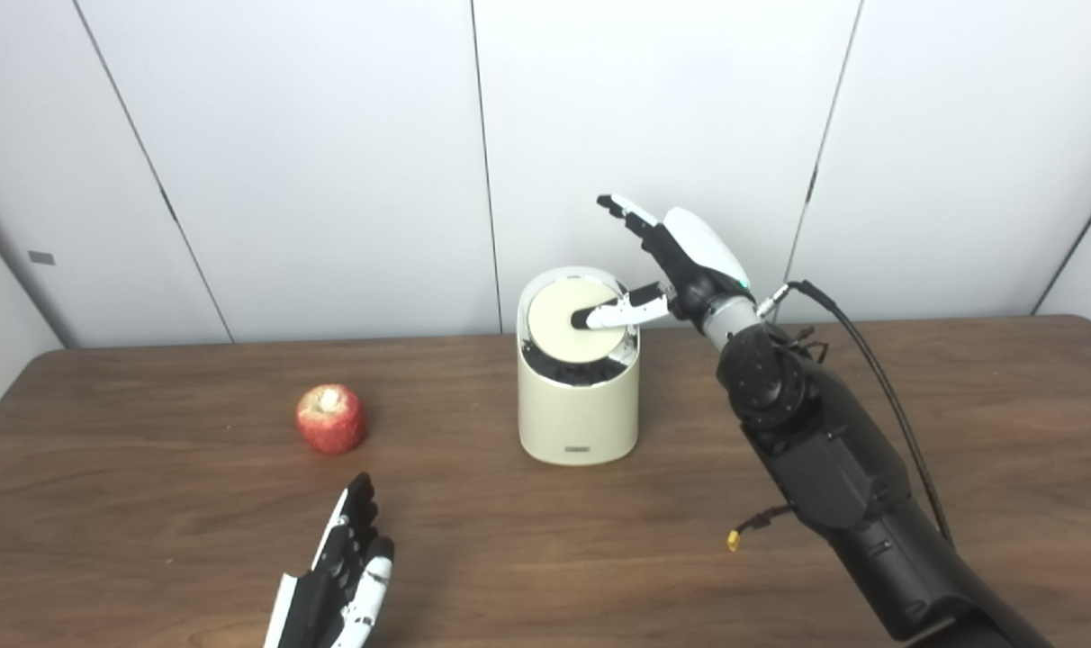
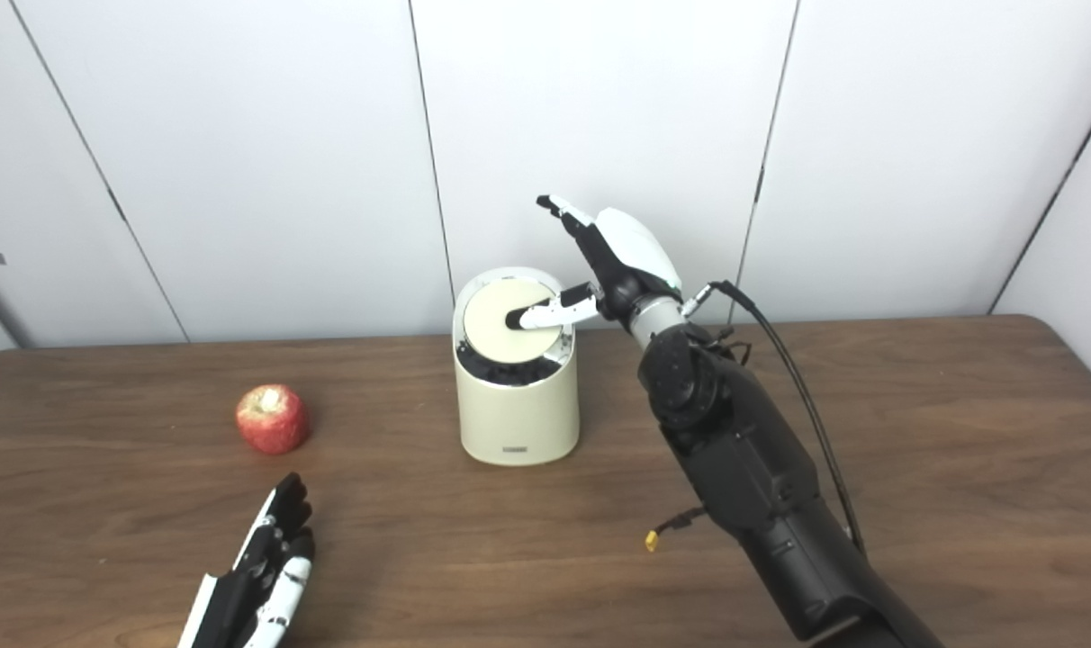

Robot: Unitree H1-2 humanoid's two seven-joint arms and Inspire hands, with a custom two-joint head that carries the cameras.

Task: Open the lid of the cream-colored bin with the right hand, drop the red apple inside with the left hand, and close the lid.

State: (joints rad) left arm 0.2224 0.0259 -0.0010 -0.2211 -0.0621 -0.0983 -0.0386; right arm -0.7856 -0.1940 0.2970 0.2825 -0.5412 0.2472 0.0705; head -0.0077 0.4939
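Observation:
A cream-colored bin [image 1: 579, 409] stands at the table's middle, toward the back. Its round lid [image 1: 568, 324] is shut, with a shiny rim around it. My right hand [image 1: 676, 261] is open beside the bin's top right. Its thumb [image 1: 619, 313] rests on the lid while the other fingers [image 1: 624, 211] point up and away. A red apple [image 1: 331, 418] sits on the table left of the bin. My left hand [image 1: 343, 571] is held open on its side near the front edge, below the apple and apart from it.
The brown wooden table [image 1: 960, 432] stretches wide to both sides. A white panelled wall stands close behind the bin. A black cable [image 1: 856, 342] loops off my right forearm, and a small yellow connector [image 1: 734, 539] dangles below it.

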